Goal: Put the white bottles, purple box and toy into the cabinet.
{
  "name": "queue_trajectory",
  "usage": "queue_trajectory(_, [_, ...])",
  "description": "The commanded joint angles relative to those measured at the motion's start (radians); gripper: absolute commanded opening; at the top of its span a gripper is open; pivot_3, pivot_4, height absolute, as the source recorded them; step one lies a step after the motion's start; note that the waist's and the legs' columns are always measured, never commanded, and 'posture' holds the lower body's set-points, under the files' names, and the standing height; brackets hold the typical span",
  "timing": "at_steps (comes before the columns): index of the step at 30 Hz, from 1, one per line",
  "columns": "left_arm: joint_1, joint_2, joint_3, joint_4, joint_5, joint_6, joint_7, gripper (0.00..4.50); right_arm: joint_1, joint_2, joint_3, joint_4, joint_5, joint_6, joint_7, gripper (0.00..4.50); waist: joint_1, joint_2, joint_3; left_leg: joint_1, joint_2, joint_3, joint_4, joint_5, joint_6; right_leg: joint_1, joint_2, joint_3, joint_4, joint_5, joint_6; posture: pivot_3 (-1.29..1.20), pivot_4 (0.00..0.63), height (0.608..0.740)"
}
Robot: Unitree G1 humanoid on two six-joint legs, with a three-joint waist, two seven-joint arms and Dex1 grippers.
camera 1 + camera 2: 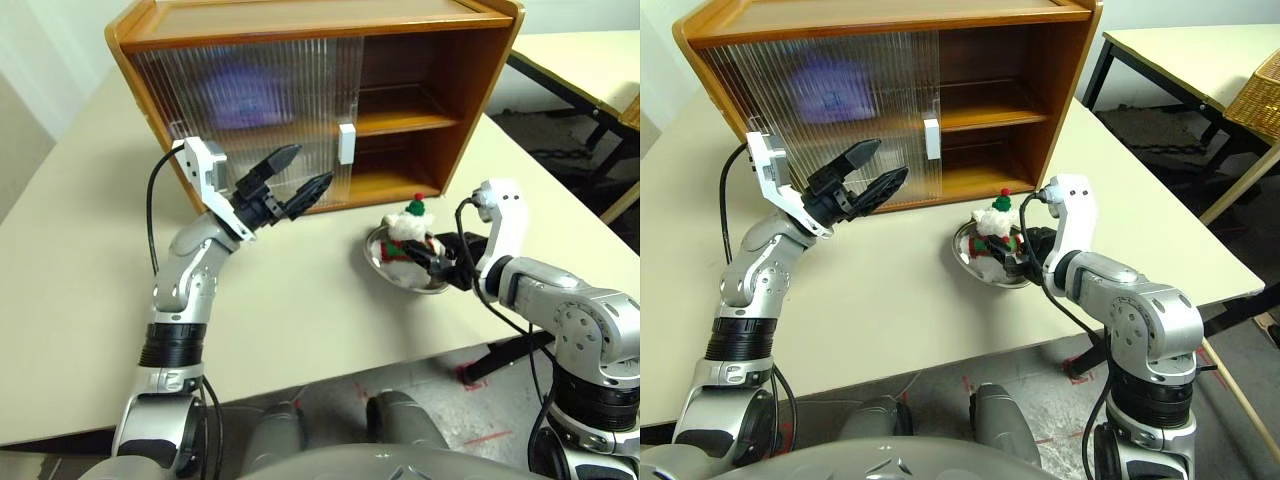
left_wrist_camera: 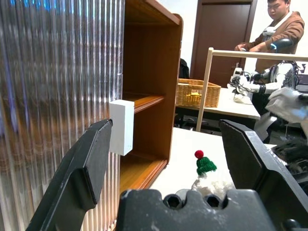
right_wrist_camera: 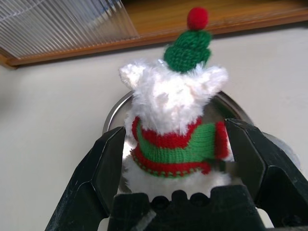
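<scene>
The toy (image 1: pixel 408 222), a white plush bear with a red-green scarf and hat, sits upright in a round steel bowl (image 1: pixel 372 250) on the table in front of the cabinet (image 1: pixel 440 60). My right gripper (image 3: pixel 175 134) is open, with one finger on each side of the toy's body. My left gripper (image 1: pixel 312 165) is open and empty, raised in front of the ribbed sliding door (image 1: pixel 250 110) near its white handle (image 1: pixel 347 143). The purple box (image 1: pixel 240 95) shows as a blur behind that door on the upper shelf. The cabinet's right half stands open. The white bottles are hidden.
The beige table (image 1: pixel 90 280) runs wide to the left, and its near edge is just in front of the bowl. A second table (image 1: pixel 1180 50) with a wicker basket (image 1: pixel 1260 90) stands at the back right. A person (image 2: pixel 281 24) is behind it.
</scene>
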Motion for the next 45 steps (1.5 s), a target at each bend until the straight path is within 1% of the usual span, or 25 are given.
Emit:
queue_trajectory(1, [0.009, 0.014, 0.007, -0.027, 0.004, 0.012, 0.01, 4.5, 0.009, -0.005, 0.036, 0.066, -0.02, -0.081, 0.009, 4.45, 0.0, 0.0, 0.0, 0.0, 0.0, 0.0, 0.0, 0.0, 0.0, 0.0, 0.0, 0.0, 0.0, 0.0, 0.0, 0.0, 0.0, 0.74])
queue_trajectory(7, [0.014, 0.016, 0.009, -0.038, 0.003, 0.012, 0.023, 4.5, 0.009, -0.014, 0.043, 0.154, -0.005, -0.147, 0.045, 4.45, 0.003, 0.0, 0.0, 0.0, 0.0, 0.0, 0.0, 0.0, 0.0, 0.0, 0.0, 0.0, 0.0, 0.0, 0.0, 0.01, 0.0, 0.74])
queue_trajectory(9, [0.016, 0.014, 0.008, -0.04, 0.003, 0.011, 0.026, 4.5, 0.01, -0.041, 0.055, 0.169, -0.012, -0.176, 0.068, 4.07, 0.003, 0.0, 0.0, 0.0, 0.0, 0.0, 0.0, 0.0, 0.0, 0.0, 0.0, 0.0, 0.0, 0.0, 0.0, 0.01, 0.0, 0.74])
queue_trajectory(11, [0.017, 0.011, 0.007, -0.041, 0.003, 0.011, 0.029, 4.5, 0.012, -0.057, 0.063, 0.175, -0.014, -0.192, 0.079, 3.55, 0.004, -0.001, 0.0, 0.0, 0.0, 0.0, 0.0, 0.0, 0.0, 0.0, 0.0, 0.0, 0.0, 0.0, 0.0, 0.01, 0.0, 0.74])
queue_trajectory(12, [0.017, 0.01, 0.006, -0.04, 0.004, 0.009, 0.029, 4.5, 0.012, -0.06, 0.063, 0.173, -0.01, -0.195, 0.081, 3.1, 0.004, -0.001, 0.0, 0.0, 0.0, 0.0, 0.0, 0.0, 0.0, 0.0, 0.0, 0.0, 0.0, 0.0, 0.0, 0.0, 0.0, 0.74])
queue_trajectory(15, [0.014, 0.004, 0.003, -0.031, 0.006, 0.006, 0.026, 4.5, 0.009, -0.07, 0.052, 0.153, 0.005, -0.188, 0.087, 1.97, 0.004, -0.001, 0.0, 0.0, 0.0, 0.0, 0.0, 0.0, 0.0, 0.0, 0.0, 0.0, 0.001, 0.0, 0.0, -0.01, 0.0, 0.74])
queue_trajectory(19, [0.001, -0.004, -0.001, -0.014, 0.007, 0.001, 0.018, 4.5, -0.002, -0.081, 0.036, 0.127, 0.019, -0.174, 0.081, 0.54, 0.003, -0.001, 0.0, 0.0, 0.0, 0.0, 0.002, 0.0, 0.0, 0.001, 0.0, 0.0, 0.001, 0.0, 0.0, -0.02, 0.0, 0.74])
queue_trajectory(20, [-0.004, -0.007, -0.003, -0.009, 0.008, -0.001, 0.017, 4.5, -0.008, -0.085, 0.031, 0.12, 0.024, -0.17, 0.08, 0.26, 0.003, -0.001, 0.0, 0.0, 0.0, 0.0, 0.002, 0.0, 0.0, 0.001, 0.0, 0.0, 0.001, 0.0, 0.0, -0.02, 0.0, 0.74])
queue_trajectory(21, [-0.007, -0.008, -0.003, -0.004, 0.009, -0.002, 0.015, 4.5, -0.013, -0.087, 0.027, 0.113, 0.029, -0.164, 0.079, 0.14, 0.003, -0.001, 0.0, 0.0, 0.0, 0.0, 0.002, 0.0, 0.0, 0.001, 0.0, 0.0, 0.001, 0.0, 0.0, -0.03, 0.0, 0.74])
queue_trajectory(27, [-0.02, -0.019, -0.01, 0.02, 0.013, -0.013, 0.003, 4.5, -0.093, -0.123, -0.008, 0.071, 0.068, -0.119, 0.081, 0.12, -0.001, -0.001, 0.0, 0.0, 0.0, 0.0, 0.005, 0.0, 0.0, 0.001, 0.0, 0.0, 0.003, 0.0, 0.0, -0.04, 0.0, 0.74])
queue_trajectory(31, [-0.029, -0.026, -0.013, 0.032, 0.015, -0.019, -0.001, 4.5, -0.181, -0.15, -0.025, 0.091, 0.083, -0.122, 0.087, 0.12, -0.001, -0.001, 0.0, 0.0, 0.0, 0.0, 0.007, 0.0, 0.0, 0.001, 0.0, 0.0, 0.004, 0.001, 0.0, -0.04, 0.0, 0.74])
queue_trajectory(34, [-0.033, -0.028, -0.011, 0.038, 0.016, -0.023, -0.003, 4.5, -0.25, -0.177, -0.015, 0.154, 0.064, -0.218, 0.122, 0.12, -0.002, -0.001, 0.0, 0.0, 0.0, 0.0, 0.008, 0.0, 0.0, 0.001, 0.0, 0.0, 0.004, 0.001, 0.001, -0.03, 0.0, 0.74])
queue_trajectory(37, [-0.028, -0.027, -0.007, 0.032, 0.017, -0.027, -0.001, 4.5, -0.321, -0.215, 0.022, 0.264, 0.011, -0.334, 0.154, 0.12, -0.001, -0.001, -0.001, 0.0, 0.0, 0.0, 0.009, 0.0, 0.0, 0.002, 0.0, 0.0, 0.003, 0.001, 0.001, -0.02, 0.0, 0.74])
queue_trajectory(40, [-0.02, -0.022, -0.001, 0.024, 0.015, -0.028, 0.003, 4.5, -0.374, -0.223, 0.043, 0.361, -0.015, -0.421, 0.183, 0.12, 0.001, -0.001, -0.001, 0.0, 0.0, 0.0, 0.009, 0.0, 0.0, 0.003, 0.0, 0.0, 0.003, 0.001, 0.001, 0.0, 0.0, 0.74])
queue_trajectory(45, [0.01, -0.021, 0.004, -0.015, 0.016, -0.025, 0.024, 4.5, -0.494, -0.233, 0.107, 0.578, -0.129, -0.634, 0.22, 0.12, 0.001, -0.001, -0.001, 0.0, 0.0, 0.0, 0.009, 0.0, 0.0, 0.003, 0.0, 0.0, 0.003, 0.002, 0.0, 0.03, 0.0, 0.74])
